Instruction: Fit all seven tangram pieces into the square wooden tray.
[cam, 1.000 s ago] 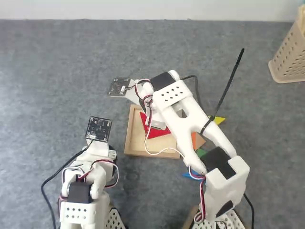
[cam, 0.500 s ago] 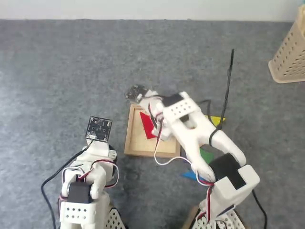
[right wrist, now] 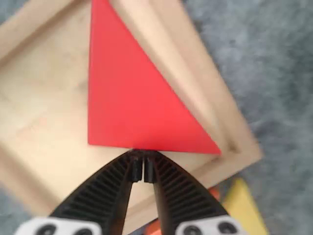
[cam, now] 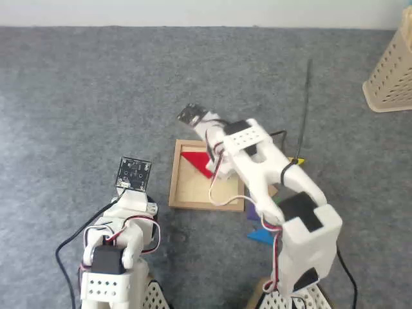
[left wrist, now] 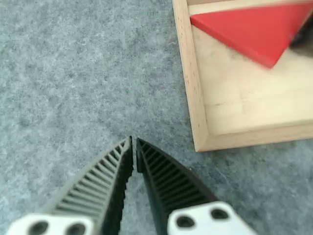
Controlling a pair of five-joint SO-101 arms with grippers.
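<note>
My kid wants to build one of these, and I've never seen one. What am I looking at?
Two small white robot arms, left and right, sit on grey carpet. One picture looks down from above; the other two come from cameras on each arm's wrist. The left gripper is shut, empty, over the carpet beside the wooden tray. The right gripper is shut, tips at an edge of the red triangle in the tray; pinching or nudging, I cannot tell. A blue piece and others lie nearby.
</note>
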